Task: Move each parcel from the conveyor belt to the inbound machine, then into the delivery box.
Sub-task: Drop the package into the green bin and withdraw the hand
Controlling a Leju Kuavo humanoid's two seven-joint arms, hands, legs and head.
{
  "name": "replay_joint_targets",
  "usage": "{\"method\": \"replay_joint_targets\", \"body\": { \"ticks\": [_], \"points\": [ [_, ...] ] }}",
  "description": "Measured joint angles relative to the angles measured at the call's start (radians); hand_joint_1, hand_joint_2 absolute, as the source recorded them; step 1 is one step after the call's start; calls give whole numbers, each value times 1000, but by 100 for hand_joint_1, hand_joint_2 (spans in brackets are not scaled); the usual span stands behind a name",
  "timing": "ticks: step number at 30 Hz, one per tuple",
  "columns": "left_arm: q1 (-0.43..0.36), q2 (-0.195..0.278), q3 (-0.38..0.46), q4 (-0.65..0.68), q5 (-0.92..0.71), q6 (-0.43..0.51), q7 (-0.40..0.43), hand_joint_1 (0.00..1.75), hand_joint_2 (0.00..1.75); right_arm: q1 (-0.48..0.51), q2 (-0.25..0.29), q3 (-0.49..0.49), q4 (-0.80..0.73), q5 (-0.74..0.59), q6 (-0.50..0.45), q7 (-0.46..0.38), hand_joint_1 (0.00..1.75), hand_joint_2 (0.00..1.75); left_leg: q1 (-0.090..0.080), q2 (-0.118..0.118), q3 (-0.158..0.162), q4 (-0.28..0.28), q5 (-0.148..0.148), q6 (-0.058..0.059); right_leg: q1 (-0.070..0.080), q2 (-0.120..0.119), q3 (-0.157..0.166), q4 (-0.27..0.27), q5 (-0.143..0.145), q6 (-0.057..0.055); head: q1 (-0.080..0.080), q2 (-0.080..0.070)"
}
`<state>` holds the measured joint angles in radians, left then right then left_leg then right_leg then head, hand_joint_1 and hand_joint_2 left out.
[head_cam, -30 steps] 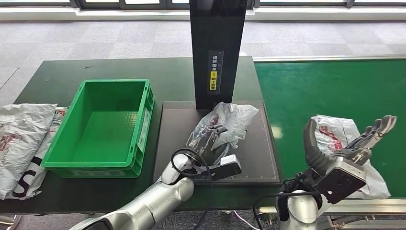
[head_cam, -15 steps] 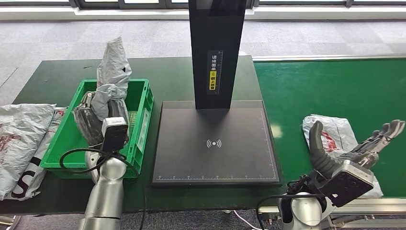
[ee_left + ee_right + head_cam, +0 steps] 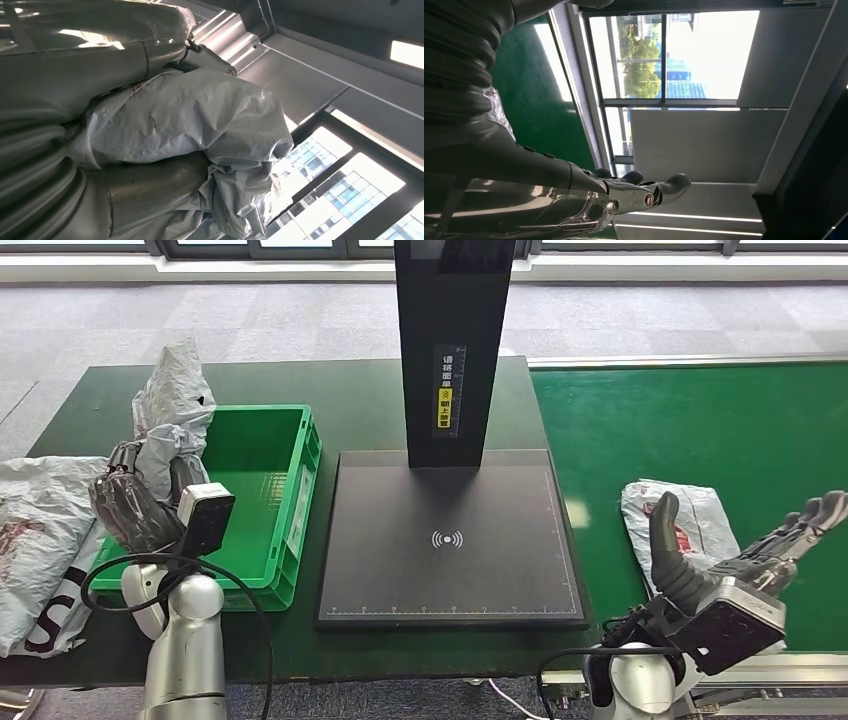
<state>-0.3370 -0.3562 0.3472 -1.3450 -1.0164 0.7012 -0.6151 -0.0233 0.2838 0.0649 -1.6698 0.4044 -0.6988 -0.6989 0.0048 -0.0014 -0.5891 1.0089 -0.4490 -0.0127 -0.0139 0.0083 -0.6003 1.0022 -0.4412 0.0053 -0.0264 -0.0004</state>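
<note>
My left hand (image 3: 135, 502) grips a crumpled grey parcel (image 3: 170, 415), held upright over the left wall of the green delivery box (image 3: 292, 502). In the left wrist view the grey parcel (image 3: 190, 125) is wrapped by my fingers (image 3: 75, 80). The black inbound machine's platform (image 3: 450, 540) lies bare under its dark post (image 3: 452, 340). A second grey parcel (image 3: 685, 525) with red print lies on the green conveyor belt (image 3: 690, 420). My right hand (image 3: 735, 555) hovers open above that parcel, fingers spread; in the right wrist view my right hand (image 3: 574, 185) holds nothing.
Several grey parcels (image 3: 45, 530) are heaped on the dark green table (image 3: 110, 390) left of the box. The machine's post rises between box and belt. A silver rail (image 3: 690, 361) borders the belt's far side.
My left hand carried the parcel off the machine platform, over the green box, and now holds it at the box's left wall. The belt parcel drifted slightly left; my right hand stayed open.
</note>
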Motion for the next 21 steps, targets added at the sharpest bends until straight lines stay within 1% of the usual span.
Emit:
{"method": "replay_joint_targets", "body": {
  "ticks": [3,4,7,8,13,21],
  "points": [
    [-3,0,7,14,-7,0,9,175,175,0,0,0,-1,-1,0,0,0,175,0,0,0,0,0,0,0,0,0,0,0,0,0,0],
    [-5,-1,7,21,-19,0,23,175,175,0,0,0,-1,-3,1,0,0,175,0,-1,0,0,0,0,0,0,0,0,0,0,0,0],
    [-11,-3,5,41,-78,0,106,175,175,0,0,0,-1,-6,1,0,0,175,0,-1,0,0,0,0,0,0,0,0,0,0,0,0],
    [-13,-4,4,47,-90,0,121,175,175,0,0,0,-1,-6,1,0,0,175,0,-1,0,0,0,0,0,0,0,0,0,0,0,0],
    [-43,1,10,132,-121,-1,91,175,175,0,0,1,-1,2,1,0,0,175,0,-2,0,0,0,0,0,-2,0,0,0,0,0,0],
    [-59,-1,33,217,-157,-1,85,175,175,0,0,1,-1,6,1,0,0,175,0,-2,0,0,0,0,0,-2,0,0,0,0,0,0]
  ]
}}
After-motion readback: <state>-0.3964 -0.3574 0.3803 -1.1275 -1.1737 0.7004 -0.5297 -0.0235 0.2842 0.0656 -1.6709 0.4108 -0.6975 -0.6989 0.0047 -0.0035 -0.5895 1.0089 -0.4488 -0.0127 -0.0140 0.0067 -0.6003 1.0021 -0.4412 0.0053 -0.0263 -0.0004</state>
